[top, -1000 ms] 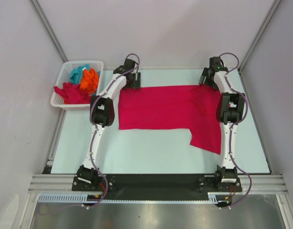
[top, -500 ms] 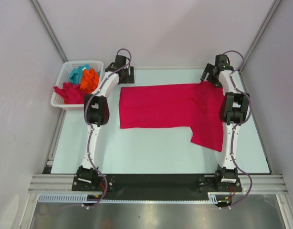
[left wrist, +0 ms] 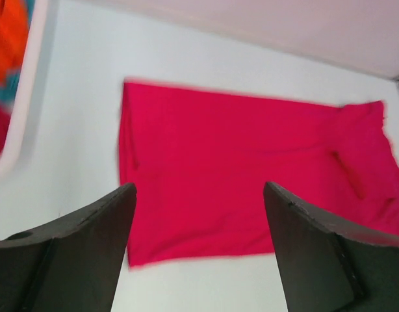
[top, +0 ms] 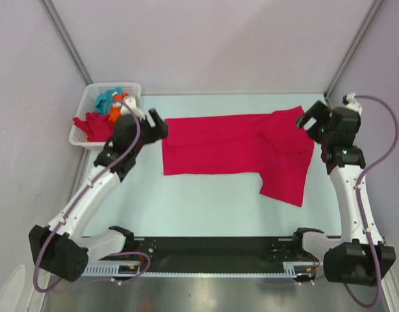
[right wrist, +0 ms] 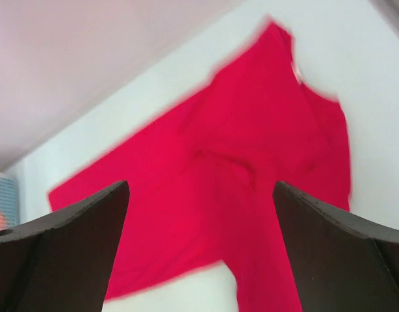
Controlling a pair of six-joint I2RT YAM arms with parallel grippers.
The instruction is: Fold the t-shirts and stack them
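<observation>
A crimson t-shirt [top: 232, 146] lies spread flat on the pale table, with one part hanging toward the near right. My left gripper [top: 158, 126] hovers open beside the shirt's far left corner, holding nothing. Close to the far right corner, my right gripper [top: 307, 119] is also open and holds nothing. In the left wrist view the shirt [left wrist: 251, 169] lies beyond the open gripper [left wrist: 199, 187]. The right wrist view shows the shirt [right wrist: 238, 175] below its open gripper [right wrist: 201, 185]. More t-shirts, teal [top: 103, 101], orange [top: 113, 112] and red [top: 89, 123], are heaped in a basket.
The white lattice basket [top: 115, 84] stands at the table's far left corner, close behind my left arm. Grey walls and metal frame posts [top: 63, 39] enclose the table on three sides. A black strip [top: 212, 250] with the arm bases runs along the near edge.
Both arms have drawn back from the table's far edge and swung outward, off the shirt's top corners. The shirt's far right corner is now slightly bunched.
</observation>
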